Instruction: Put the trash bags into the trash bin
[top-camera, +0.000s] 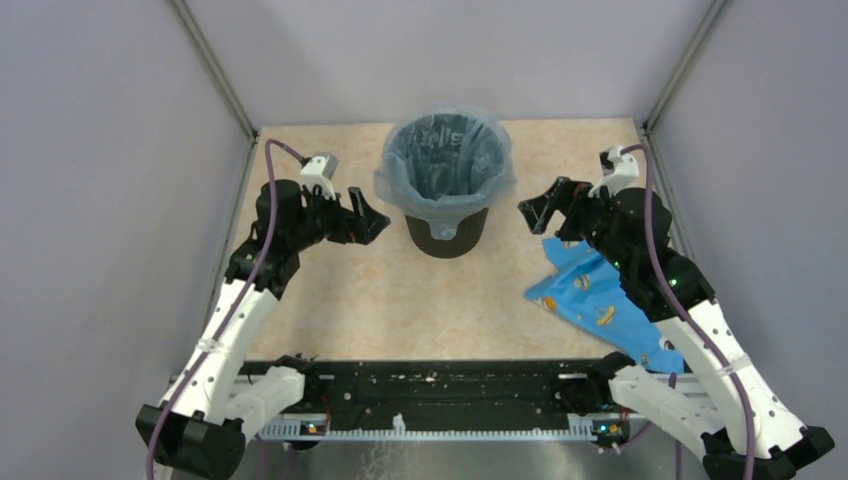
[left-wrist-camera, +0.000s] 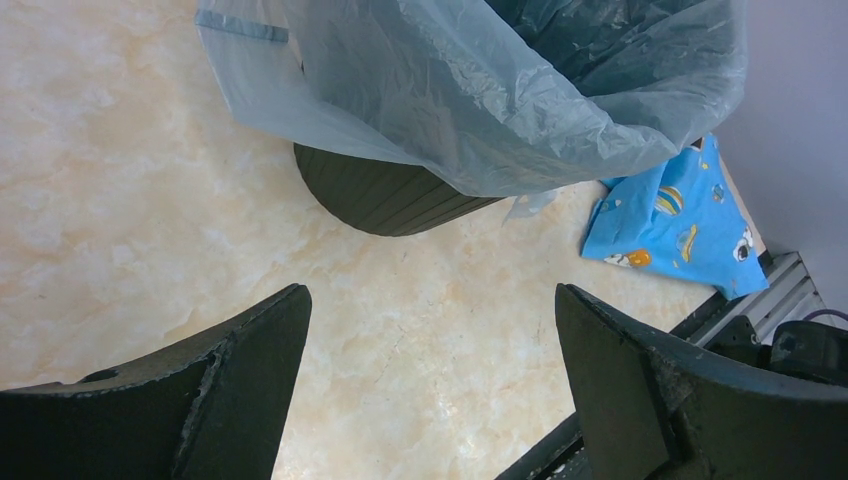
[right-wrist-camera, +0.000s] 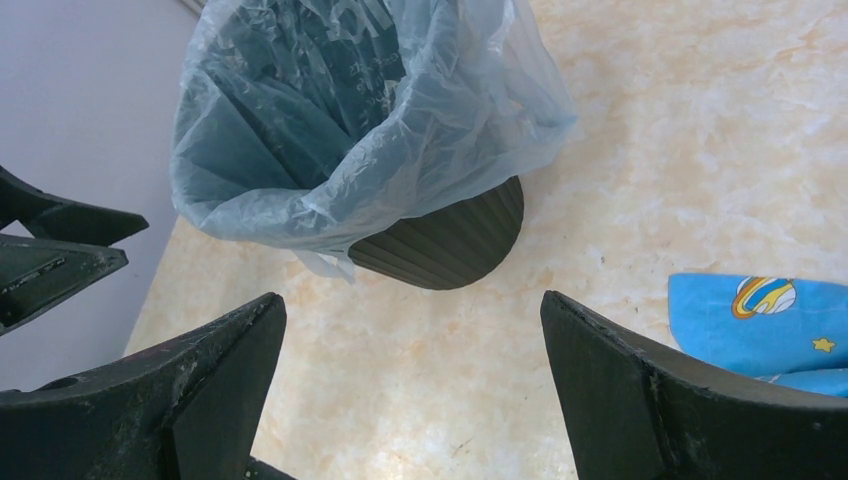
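Note:
The pale grey-blue trash bag lines the round black trash bin at the back middle of the table, its edge folded out over the rim and hanging down the sides. It also shows in the left wrist view over the bin, and in the right wrist view over the bin. My left gripper is open and empty, just left of the bin. My right gripper is open and empty, just right of the bin. Neither touches the bag.
A blue cloth with cartoon prints lies on the table under my right arm; it shows in the left wrist view and the right wrist view. Grey walls close in the left, back and right. A black rail runs along the near edge.

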